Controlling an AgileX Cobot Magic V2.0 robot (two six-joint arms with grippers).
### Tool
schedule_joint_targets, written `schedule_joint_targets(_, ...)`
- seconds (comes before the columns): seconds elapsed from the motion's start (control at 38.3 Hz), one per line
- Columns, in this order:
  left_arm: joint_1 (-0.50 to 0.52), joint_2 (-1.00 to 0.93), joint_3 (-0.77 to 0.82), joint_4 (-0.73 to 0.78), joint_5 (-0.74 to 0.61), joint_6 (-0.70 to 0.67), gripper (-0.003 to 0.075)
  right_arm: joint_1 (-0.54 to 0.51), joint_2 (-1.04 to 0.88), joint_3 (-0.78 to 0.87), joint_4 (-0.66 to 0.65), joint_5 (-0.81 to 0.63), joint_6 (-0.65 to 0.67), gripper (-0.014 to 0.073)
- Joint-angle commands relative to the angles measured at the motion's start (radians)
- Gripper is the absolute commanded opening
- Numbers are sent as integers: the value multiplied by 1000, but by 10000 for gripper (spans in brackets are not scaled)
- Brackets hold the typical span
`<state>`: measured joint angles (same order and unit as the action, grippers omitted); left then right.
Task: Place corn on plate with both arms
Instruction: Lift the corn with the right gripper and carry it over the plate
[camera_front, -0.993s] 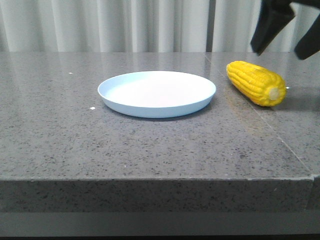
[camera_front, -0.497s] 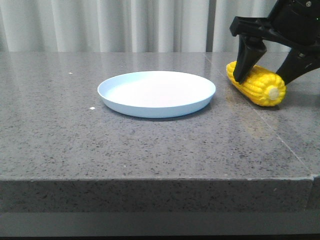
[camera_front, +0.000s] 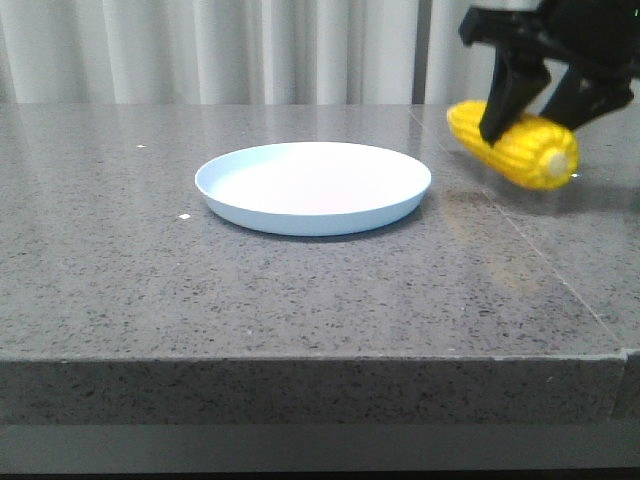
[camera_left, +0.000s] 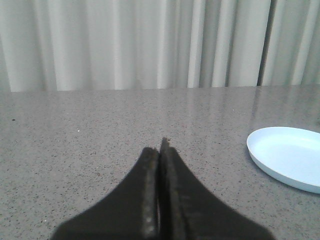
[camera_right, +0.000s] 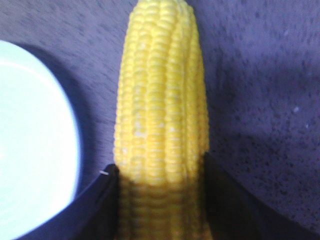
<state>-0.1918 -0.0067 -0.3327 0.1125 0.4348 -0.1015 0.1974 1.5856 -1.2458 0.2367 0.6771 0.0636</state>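
The yellow corn (camera_front: 515, 146) hangs a little above the table at the right, its pale stem end toward me. My right gripper (camera_front: 535, 112) is shut on the corn, one black finger on each side. In the right wrist view the corn (camera_right: 161, 115) runs between the fingers (camera_right: 102, 195), with the plate (camera_right: 30, 145) beside it. The pale blue-white plate (camera_front: 313, 186) lies on the table left of the corn. My left gripper (camera_left: 159, 150) is shut and empty over bare table, with the plate (camera_left: 287, 156) off to one side. The left gripper does not show in the front view.
The grey speckled stone table (camera_front: 300, 290) has its front edge near the camera. A seam (camera_front: 520, 240) in the top runs under the corn's side. Pale curtains (camera_front: 250, 50) hang behind the table.
My right gripper came down over the corn, shut on it and has lifted it a little off the table. The plate has not moved.
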Motion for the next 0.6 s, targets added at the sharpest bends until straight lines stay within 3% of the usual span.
schedule_joint_targets(0.0,4,-10,-23,-2,-86,-6,-20,22,-80,-74,16,-20,-8,94)
schedule_joint_targets(0.16,4,-10,-23,-2,-86,-6,-20,108,-72,-166,16,27,24,94)
schedule_joint_targets(0.39,4,-10,-23,-2,-86,-6,-20,281,-5,-218,16,-11,126,94)
schedule_joint_targets(0.57,4,-10,-23,-2,-86,-6,-20,329,67,-218,16,-40,140,94)
